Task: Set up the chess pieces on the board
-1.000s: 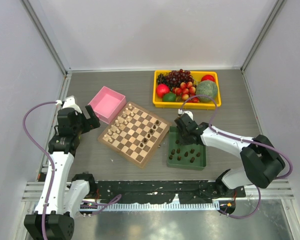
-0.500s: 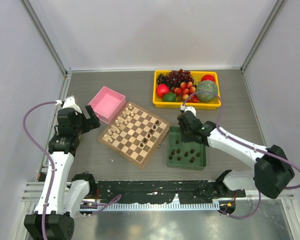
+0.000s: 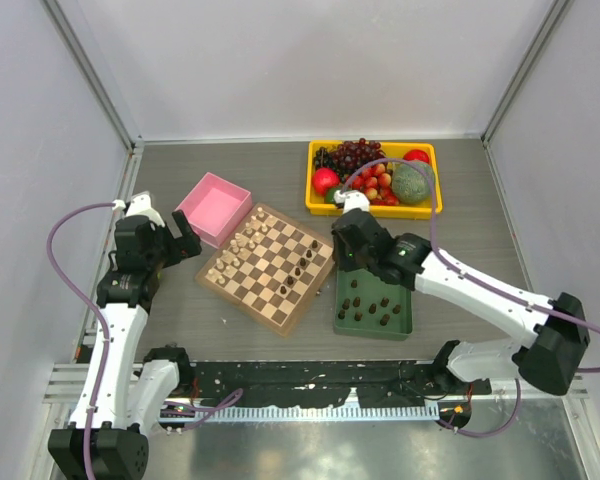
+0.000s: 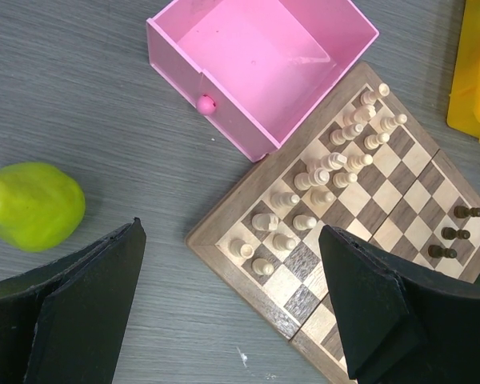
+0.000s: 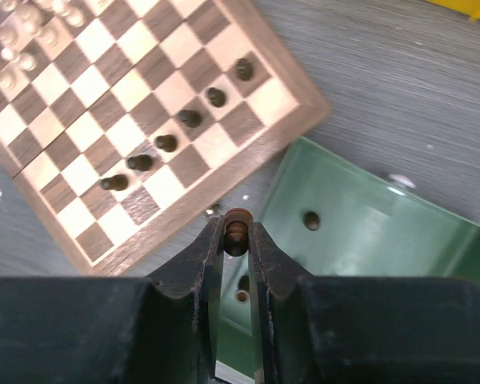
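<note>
The board [image 3: 268, 266] lies tilted in the middle of the table, also in the left wrist view [image 4: 360, 200] and the right wrist view [image 5: 136, 120]. Cream pieces stand at its left side. Several dark chess pieces [image 5: 176, 132] stand in a row near its right edge. More dark pieces [image 3: 370, 305] sit in the green tray [image 3: 372, 325]. My right gripper [image 5: 238, 228] is shut on a dark chess piece [image 5: 238, 236], held above the gap between board and tray [image 3: 342, 252]. My left gripper [image 4: 232, 320] is open and empty, left of the board [image 3: 185, 243].
A pink box [image 3: 214, 207] sits at the board's far left corner. A yellow bin of fruit [image 3: 373, 178] stands at the back right. A green pear [image 4: 32, 206] lies on the table left of the board. One small dark piece lies on the table by the board's edge [image 5: 211, 210].
My right gripper has moved left from over the green tray toward the board's right edge, carrying the dark piece. The left arm has not moved.
</note>
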Available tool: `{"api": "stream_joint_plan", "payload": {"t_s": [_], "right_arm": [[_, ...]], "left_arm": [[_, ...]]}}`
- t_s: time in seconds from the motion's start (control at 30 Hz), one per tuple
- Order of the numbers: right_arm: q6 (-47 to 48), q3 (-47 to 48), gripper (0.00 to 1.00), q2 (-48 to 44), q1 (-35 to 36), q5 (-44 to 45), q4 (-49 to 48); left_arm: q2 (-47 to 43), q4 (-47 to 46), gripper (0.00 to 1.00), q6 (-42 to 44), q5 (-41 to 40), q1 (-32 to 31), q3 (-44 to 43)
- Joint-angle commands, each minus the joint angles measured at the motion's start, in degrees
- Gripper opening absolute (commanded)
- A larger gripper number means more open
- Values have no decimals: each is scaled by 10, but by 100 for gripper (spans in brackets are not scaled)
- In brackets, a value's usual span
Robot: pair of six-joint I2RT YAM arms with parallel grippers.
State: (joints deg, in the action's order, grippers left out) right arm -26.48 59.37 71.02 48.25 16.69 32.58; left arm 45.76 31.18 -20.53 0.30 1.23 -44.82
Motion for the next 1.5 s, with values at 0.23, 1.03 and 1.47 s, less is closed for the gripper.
{"api": "stream_joint_plan", "payload": {"t_s": [0.23, 1.03, 1.47], "right_arm": [[2, 129, 18, 136, 146, 5, -31], [15, 198, 18, 327, 211, -11, -43], [15, 187, 19, 349, 188, -36, -69]], "left_arm": [[-10, -6, 99, 1, 14, 3, -21], [-13, -7, 99, 1, 15, 3, -21], [-12, -7, 99, 1, 16, 2, -20]]}}
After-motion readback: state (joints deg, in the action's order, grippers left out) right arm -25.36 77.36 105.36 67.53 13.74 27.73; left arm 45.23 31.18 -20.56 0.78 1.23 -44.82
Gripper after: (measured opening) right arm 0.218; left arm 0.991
